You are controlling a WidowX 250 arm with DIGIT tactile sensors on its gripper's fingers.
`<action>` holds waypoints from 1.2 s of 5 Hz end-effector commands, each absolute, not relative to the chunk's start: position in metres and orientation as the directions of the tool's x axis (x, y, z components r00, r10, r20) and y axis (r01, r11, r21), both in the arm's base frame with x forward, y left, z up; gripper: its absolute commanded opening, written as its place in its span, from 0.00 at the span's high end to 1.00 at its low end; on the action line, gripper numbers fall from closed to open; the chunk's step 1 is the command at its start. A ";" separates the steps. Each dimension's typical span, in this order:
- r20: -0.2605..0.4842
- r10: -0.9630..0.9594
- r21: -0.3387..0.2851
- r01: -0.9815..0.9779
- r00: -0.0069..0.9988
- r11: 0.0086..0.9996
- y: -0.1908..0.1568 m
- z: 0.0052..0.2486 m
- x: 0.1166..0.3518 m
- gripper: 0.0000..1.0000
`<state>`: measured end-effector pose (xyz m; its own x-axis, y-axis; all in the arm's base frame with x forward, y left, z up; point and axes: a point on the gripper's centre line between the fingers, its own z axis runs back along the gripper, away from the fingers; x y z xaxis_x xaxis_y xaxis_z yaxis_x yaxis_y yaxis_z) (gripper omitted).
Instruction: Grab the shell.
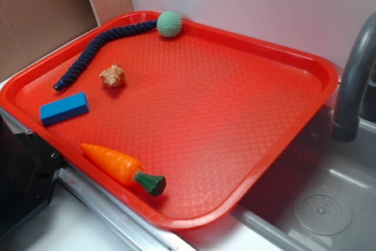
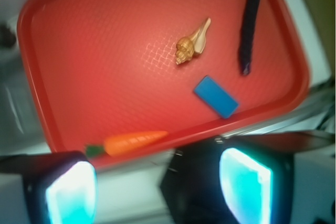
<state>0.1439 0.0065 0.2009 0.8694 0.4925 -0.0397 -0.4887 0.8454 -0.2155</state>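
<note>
The shell (image 1: 112,76) is a small tan-orange spiral conch lying on the red tray (image 1: 235,116) near its left side; the wrist view shows the shell (image 2: 191,43) well above the jaws. My gripper (image 2: 157,190) is open, its two glowing cyan pads (image 2: 71,195) wide apart with nothing between them. It hangs high over the tray's near edge, far from the shell. The exterior view shows only a bit of the gripper, at its top left corner.
On the tray lie a blue block (image 1: 64,109), a toy carrot (image 1: 120,167), a dark blue rope (image 1: 97,48) and a green knitted ball (image 1: 169,23). A grey faucet (image 1: 355,80) and metal sink (image 1: 317,204) stand to the right. A black box (image 1: 20,174) sits at the left.
</note>
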 end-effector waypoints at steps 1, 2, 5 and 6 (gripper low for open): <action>0.016 0.774 -0.294 -0.737 0.633 0.609 0.035 0.172 0.167 0.00; 0.044 0.854 -0.299 -0.809 0.519 0.507 0.041 0.145 0.180 0.00; 0.129 0.888 -0.222 -0.860 0.442 0.460 0.048 0.069 0.214 0.00; 0.137 0.889 -0.182 -0.871 0.437 0.456 0.056 0.054 0.216 0.00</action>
<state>0.2160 0.0498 0.0468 0.4483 0.8856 0.1212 -0.8727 0.4630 -0.1551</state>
